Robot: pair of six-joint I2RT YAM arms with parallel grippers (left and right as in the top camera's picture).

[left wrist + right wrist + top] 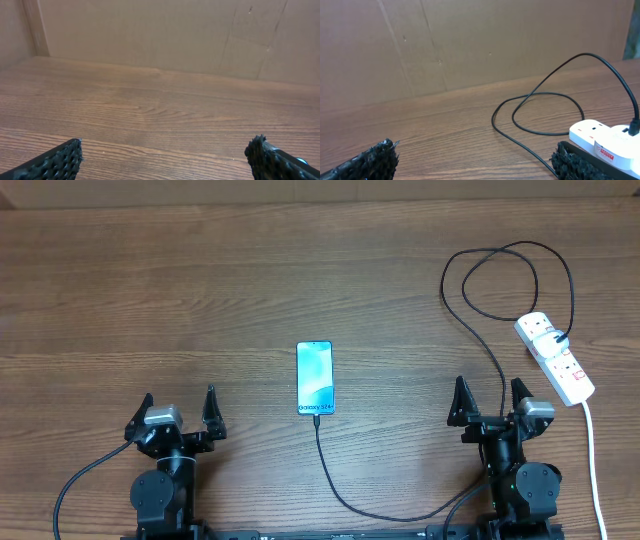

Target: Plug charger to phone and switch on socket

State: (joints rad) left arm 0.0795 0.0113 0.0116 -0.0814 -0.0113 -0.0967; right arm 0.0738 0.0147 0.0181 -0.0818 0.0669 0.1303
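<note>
1. Both claws sit at the near edge of the table [200,280]. The left claw [179,398] and the right claw [488,385] each have their fingers spread wide with nothing between them.
2. The phone [315,377] lies flat and screen up in the middle, between the two arms and farther out than both claws. Its long axis runs near to far, and it looks slightly closer to the left claw.
3. The charger [321,455] meets the phone's near short edge; I cannot tell whether the plug is fully seated. The cable runs near, sweeps right, climbs past the right claw, loops at the far right and ends in the socket [556,358].
4. The socket lies right of and slightly beyond the right claw, slanting from far-left to near-right. The right arm is much nearer, so pressing the switch probably falls to it.
5. The cable passes well below the right claw's fingers. A thick white cord [593,450] trails near from the socket's near end.
</note>
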